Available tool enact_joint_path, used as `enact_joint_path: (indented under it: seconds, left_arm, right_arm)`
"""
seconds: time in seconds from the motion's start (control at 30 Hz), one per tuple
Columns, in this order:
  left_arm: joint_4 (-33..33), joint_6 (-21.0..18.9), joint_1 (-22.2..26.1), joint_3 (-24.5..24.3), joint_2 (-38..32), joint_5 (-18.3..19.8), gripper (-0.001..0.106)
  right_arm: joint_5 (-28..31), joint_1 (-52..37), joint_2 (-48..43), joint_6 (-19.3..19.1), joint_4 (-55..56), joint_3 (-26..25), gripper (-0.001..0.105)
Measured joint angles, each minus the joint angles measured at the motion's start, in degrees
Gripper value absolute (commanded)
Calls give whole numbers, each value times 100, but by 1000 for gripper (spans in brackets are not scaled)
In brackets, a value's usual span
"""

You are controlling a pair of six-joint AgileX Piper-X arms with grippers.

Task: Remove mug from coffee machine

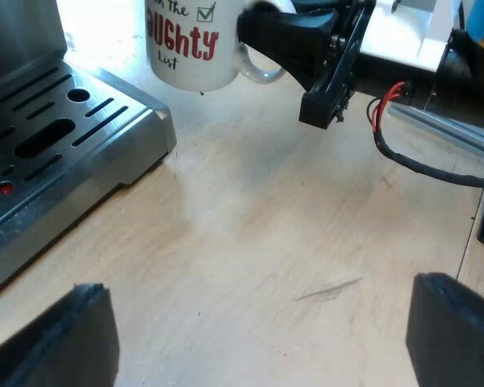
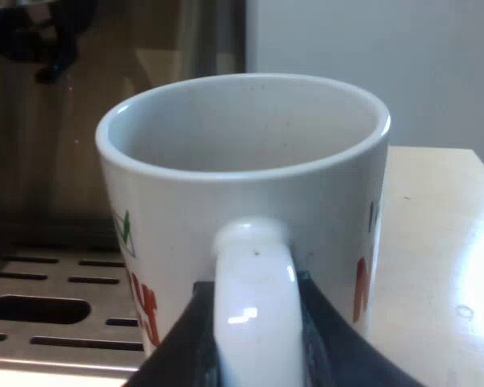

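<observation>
Mug (image 2: 327,242) — handle pinched by right gripper (image 2: 254,343) — beside espresso machine (image 1: 56,145).

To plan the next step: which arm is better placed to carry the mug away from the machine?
Right. The right gripper holds the mug by its handle. The left gripper hangs open over the table, apart from the mug.

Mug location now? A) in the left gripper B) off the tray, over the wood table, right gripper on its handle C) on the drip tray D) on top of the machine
B: the mug is past the drip tray, over the wooden table, with the right gripper clamped on its handle.
</observation>
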Motion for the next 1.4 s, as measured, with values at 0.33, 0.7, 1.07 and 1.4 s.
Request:
enact_joint_path:
  seconds: [0.33,0.7,1.07,1.4]
  left_arm:
    - [-337,0,0,0,0,158,87]
    - [-370,0,0,0,0,181,87]
    - [-284,0,0,0,0,348,87]
    - [-240,0,0,0,0,345,87]
  right_arm:
    - [41,-966,0,29,42,0,0]
    - [-1684,-2099,179,290,726,0,0]
    - [-1814,-2129,1382,290,-91,0,0]
    - [-1821,-2129,2620,297,-1581,0,0]
